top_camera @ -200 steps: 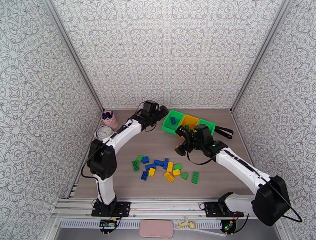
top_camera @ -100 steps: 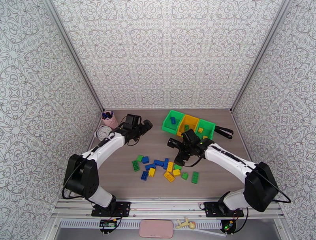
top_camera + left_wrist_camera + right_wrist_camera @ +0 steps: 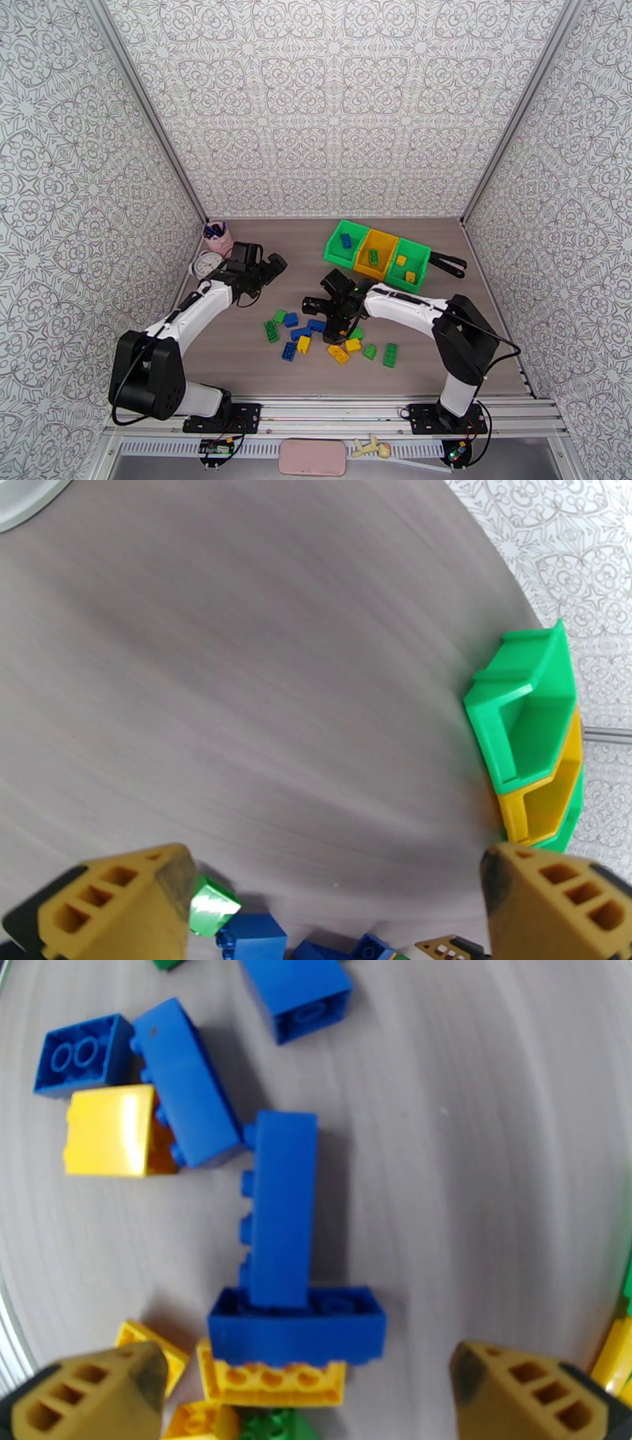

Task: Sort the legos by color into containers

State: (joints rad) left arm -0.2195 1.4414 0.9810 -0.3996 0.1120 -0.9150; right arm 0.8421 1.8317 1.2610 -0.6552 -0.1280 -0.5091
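Note:
The legos (image 3: 332, 338) lie as a loose pile of blue, green and yellow bricks at the table's middle front. The containers (image 3: 376, 251) stand at the back right: a green bin with a blue brick, a yellow bin with a green brick, and a green bin with two yellow bricks. My right gripper (image 3: 324, 310) hangs open over the pile's back edge. In the right wrist view the gripper (image 3: 316, 1394) straddles a long blue brick (image 3: 276, 1209) and a shorter blue brick (image 3: 296, 1327) lying on a yellow one (image 3: 272, 1380). My left gripper (image 3: 274, 267) is open and holds nothing, left of the pile. From the left wrist the gripper (image 3: 332, 910) faces bare table, with the containers (image 3: 525, 717) at the right edge.
A pink pen cup (image 3: 220, 237) and a round white dial (image 3: 207, 265) sit at the back left near my left arm. A black tool (image 3: 447, 264) lies right of the bins. Patterned walls close the table on three sides.
My left arm has drawn back from the bins to the left. My right gripper has swung from beside the bins down and left to the pile. Both stay open.

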